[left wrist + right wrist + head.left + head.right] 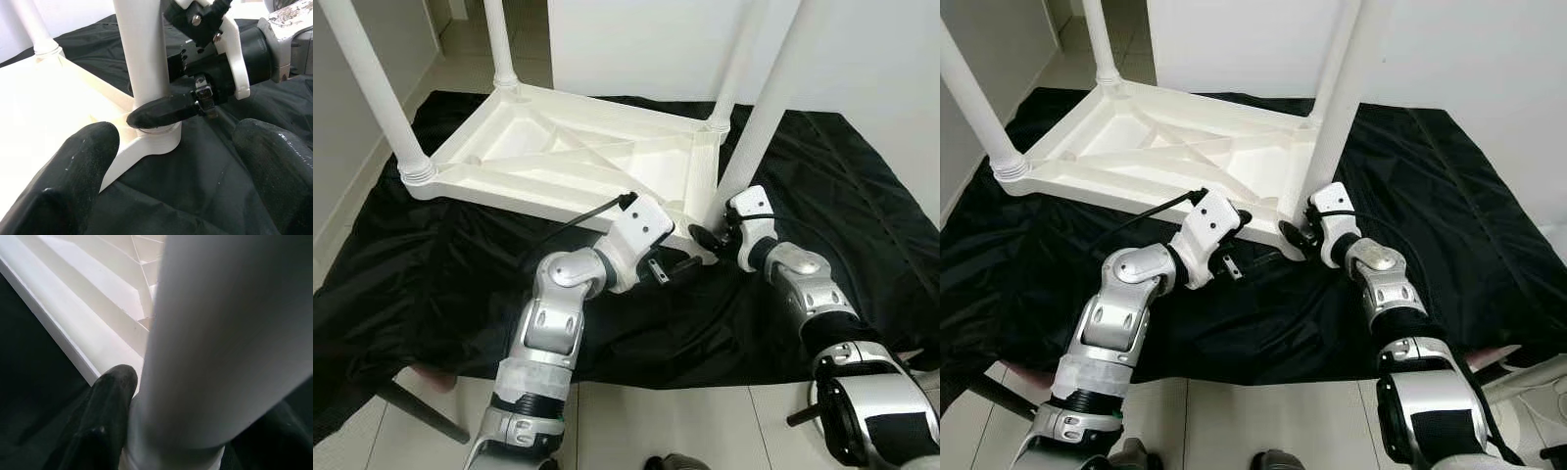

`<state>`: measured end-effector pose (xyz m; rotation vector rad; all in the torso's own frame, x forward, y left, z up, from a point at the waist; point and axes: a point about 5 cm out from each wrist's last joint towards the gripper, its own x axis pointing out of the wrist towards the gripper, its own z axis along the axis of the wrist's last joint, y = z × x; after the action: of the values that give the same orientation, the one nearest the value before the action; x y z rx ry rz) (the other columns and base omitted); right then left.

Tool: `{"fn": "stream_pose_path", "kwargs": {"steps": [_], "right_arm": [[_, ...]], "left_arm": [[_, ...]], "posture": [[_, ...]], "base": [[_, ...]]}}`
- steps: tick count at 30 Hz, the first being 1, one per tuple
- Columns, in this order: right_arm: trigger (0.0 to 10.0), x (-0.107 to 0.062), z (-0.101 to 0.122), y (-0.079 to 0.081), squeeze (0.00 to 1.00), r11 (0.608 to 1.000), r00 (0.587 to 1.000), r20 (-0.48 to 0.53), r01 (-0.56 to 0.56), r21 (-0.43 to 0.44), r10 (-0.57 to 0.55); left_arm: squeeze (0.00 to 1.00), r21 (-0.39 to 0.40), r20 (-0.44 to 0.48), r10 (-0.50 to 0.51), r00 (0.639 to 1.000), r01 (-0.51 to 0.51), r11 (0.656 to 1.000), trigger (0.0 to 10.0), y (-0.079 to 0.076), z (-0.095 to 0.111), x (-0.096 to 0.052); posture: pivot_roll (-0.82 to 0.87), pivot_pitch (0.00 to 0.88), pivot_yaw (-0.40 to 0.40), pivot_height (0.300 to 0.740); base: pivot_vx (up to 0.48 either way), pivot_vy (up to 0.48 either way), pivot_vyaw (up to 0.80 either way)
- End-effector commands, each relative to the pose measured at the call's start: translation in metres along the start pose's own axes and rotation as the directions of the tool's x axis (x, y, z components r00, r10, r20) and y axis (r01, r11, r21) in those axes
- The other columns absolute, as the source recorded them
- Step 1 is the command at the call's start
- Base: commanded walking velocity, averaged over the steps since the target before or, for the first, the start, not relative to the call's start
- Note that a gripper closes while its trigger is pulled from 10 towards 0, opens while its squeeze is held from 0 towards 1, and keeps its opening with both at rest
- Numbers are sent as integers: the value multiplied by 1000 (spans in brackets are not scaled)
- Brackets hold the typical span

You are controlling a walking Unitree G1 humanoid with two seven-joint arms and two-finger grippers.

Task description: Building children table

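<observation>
The upside-down white plastic children's table (558,147) sits on a black sheet (431,264) with 4 legs up, right claw (710,235) clamped round the near corner's white round leg (759,127), left claw (166,166) spread apart just beside it.

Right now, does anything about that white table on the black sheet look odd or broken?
Nothing looks broken. The white table lies upside down on the black sheet with all four legs pointing up, normal for assembly. The right gripper is at the base of the nearest leg; the left gripper waits beside it, jaws open.
</observation>
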<state>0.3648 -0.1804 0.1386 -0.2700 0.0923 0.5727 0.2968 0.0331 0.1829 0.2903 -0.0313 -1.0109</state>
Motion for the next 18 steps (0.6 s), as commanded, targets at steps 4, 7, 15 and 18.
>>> {"fn": "stream_pose_path", "kwargs": {"steps": [4,7,15,18], "right_arm": [[0,1,-8,6,0,999,998,-31,-47,1,47],[10000,-1,-8,5,0,999,1000,-15,-10,31,10],[10000,-1,-6,12,0,982,989,-6,147,122,-148],[10000,1,-3,17,0,960,971,-6,236,148,-238]], "left_arm": [[0,-5,-4,247,969,-247,969,10000,11,0,-1],[0,-8,-5,246,969,-246,969,10000,10,0,-1],[0,-17,-9,242,970,-242,970,10000,7,-2,0],[0,-18,-10,239,971,-239,971,10000,6,-3,-1]], "posture": [[-2,0,-49,740],[-4,0,-58,740],[-14,1,-58,740],[-15,0,-57,740]], "base": [[0,0,0],[0,0,0],[0,0,0],[0,0,0]]}}
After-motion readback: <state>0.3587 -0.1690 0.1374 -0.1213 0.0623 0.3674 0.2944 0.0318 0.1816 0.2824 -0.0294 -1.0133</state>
